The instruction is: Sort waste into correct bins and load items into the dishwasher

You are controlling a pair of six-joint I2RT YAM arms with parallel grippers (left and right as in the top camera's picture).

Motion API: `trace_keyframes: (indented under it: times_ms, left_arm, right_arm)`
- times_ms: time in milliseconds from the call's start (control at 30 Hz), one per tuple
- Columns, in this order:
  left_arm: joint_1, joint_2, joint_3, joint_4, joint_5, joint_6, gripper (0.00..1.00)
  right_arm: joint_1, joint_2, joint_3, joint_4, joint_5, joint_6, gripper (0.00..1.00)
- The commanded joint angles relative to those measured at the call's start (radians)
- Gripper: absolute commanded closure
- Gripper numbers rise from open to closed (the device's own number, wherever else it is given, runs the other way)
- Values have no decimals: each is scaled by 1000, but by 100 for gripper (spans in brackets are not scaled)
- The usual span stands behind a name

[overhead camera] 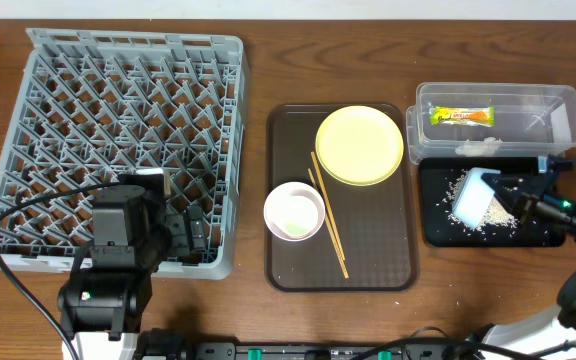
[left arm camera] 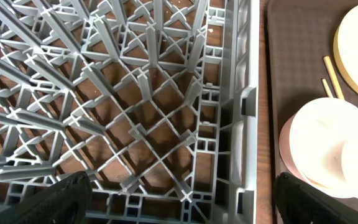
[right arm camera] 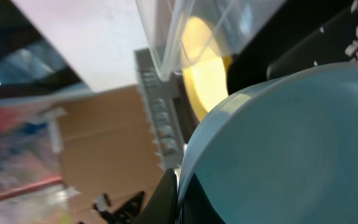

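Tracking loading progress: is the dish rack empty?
Empty: the rack shows only bare dividers; plate and bowl sit on the tray.

On the table (overhead camera: 468,40), the rack (overhead camera: 233,130) takes the left side, the tray (overhead camera: 378,240) lies in the middle just right of it, and two bins stand at the right. On the tray, the plate (overhead camera: 359,145) sits at the far right corner and the bowl (overhead camera: 294,211) at the left edge, nearer the front. The chopsticks (overhead camera: 330,225) run between them, from beside the plate toward the tray's front. The far bin (overhead camera: 538,120) holds a packet (overhead camera: 460,116). The near bin (overhead camera: 443,225), touching it in front, holds crumbs (overhead camera: 461,185). A cup (overhead camera: 473,196), tilted in the right gripper (overhead camera: 496,193), is over the near bin's left part.
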Motion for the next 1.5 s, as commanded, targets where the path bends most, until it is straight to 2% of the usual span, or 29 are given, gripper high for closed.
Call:
trace_keyframes:
  times_ms: [0,200,333,500,767,967,1167,1467]
  left_arm:
    - [2,-1,20,1,-1,-9,5]
    - [2,-1,20,1,-1,-9,5]
    - [2,-1,20,1,-2,-9,5]
    - [2,-1,20,1,-1,-9,5]
    - [2,-1,20,1,-1,-9,5]
    - [2,-1,20,0,-1,-9,5]
    - [2,-1,20,1,-1,-9,5]
    - [2,-1,20,0,-1,-9,5]
  right_arm:
    - [28,-110,32,-3,54,-24,99]
    - [121,-297,101,-59,230,-19,99]
    - [248,-375,103,-39,360,-19,99]
    - [470,-415,103,79,549,20,99]
    - [919,-407,103,346,1075,17,99]
    - [1121,-333,103,484,1208,6,99]
    - [1200,-181,103,544,1226,6,99]
    - [1210,-26,103,611,1236,41,97]
